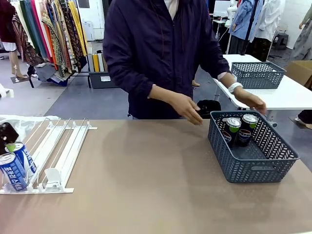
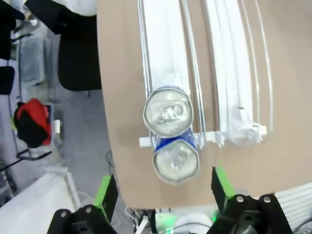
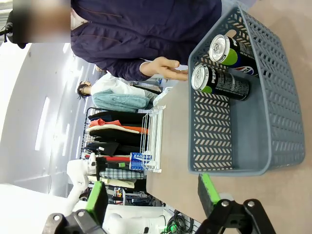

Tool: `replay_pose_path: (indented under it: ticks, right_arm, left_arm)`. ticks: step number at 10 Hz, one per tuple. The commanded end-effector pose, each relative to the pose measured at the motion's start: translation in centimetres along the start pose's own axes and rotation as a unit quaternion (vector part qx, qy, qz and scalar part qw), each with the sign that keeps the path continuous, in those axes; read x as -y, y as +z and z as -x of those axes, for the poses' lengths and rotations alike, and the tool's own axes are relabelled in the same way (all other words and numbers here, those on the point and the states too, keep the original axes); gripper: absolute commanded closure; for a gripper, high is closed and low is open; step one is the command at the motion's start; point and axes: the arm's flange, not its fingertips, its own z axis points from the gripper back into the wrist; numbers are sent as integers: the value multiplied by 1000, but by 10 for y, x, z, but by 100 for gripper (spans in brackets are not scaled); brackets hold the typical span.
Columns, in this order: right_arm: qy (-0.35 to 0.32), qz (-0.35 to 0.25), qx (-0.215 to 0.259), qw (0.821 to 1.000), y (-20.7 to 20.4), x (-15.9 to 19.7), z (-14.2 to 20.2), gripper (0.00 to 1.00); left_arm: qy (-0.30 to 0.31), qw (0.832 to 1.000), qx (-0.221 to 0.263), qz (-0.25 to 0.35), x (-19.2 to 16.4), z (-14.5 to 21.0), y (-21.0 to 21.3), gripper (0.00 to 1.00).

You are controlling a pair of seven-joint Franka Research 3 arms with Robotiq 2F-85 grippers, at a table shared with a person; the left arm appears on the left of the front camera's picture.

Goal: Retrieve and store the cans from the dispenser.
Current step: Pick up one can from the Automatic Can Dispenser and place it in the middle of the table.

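My left gripper hangs over the near end of the dispenser. Its fingers are spread wide at 7 and 5 o'clock in my left wrist view and hold nothing. Toward 12 o'clock from the gap between them, two blue cans stand upright and touching, one behind the other in one lane, silver tops facing me. The dispenser's white front lip crosses between the two tops. At 3 o'clock from the cans, a pusher block sits at the lip end of the next lane.

In the front view the dispenser lies at 9 o'clock on the table, with the blue cans at its near left corner. The basket sits at 3 o'clock. Two black cans stand upright side by side in its far left corner, at about 11 o'clock inside it.

The person leans in from 12 o'clock. One hand is just beyond the basket's far left corner. The other is above the far rim, toward 1 o'clock.

My right gripper is also empty, with its fingers wide apart. In its wrist view the basket lies toward 2 o'clock and the black cans in it toward 1 o'clock. The dispenser is well off, near the middle of the view.
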Motion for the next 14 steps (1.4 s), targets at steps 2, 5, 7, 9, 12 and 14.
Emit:
replay_pose_path:
  ticks: [2,5,7,9,12,14]
  right_arm:
    - [-1,-2,-2,1000,2,-4,0,0]
    - [-1,-2,-2,1000,2,-4,0,0]
    - [-1,-2,-2,1000,2,-4,0,0]
    - [-1,-2,-2,1000,2,-4,0,0]
    - [-1,-2,-2,1000,2,-4,0,0]
    - [-1,-2,-2,1000,2,-4,0,0]
  left_arm:
    - [35,999,-10,-18,-1,8,-24,0]
    - [14,998,-49,29,8,4,-52,0]
    - [19,995,-91,47,6,11,-62,0]
    - [21,995,-88,38,1,11,-69,0]
    - [-5,996,-76,37,2,10,-79,0]
    - [-8,996,-73,48,1,11,-77,0]
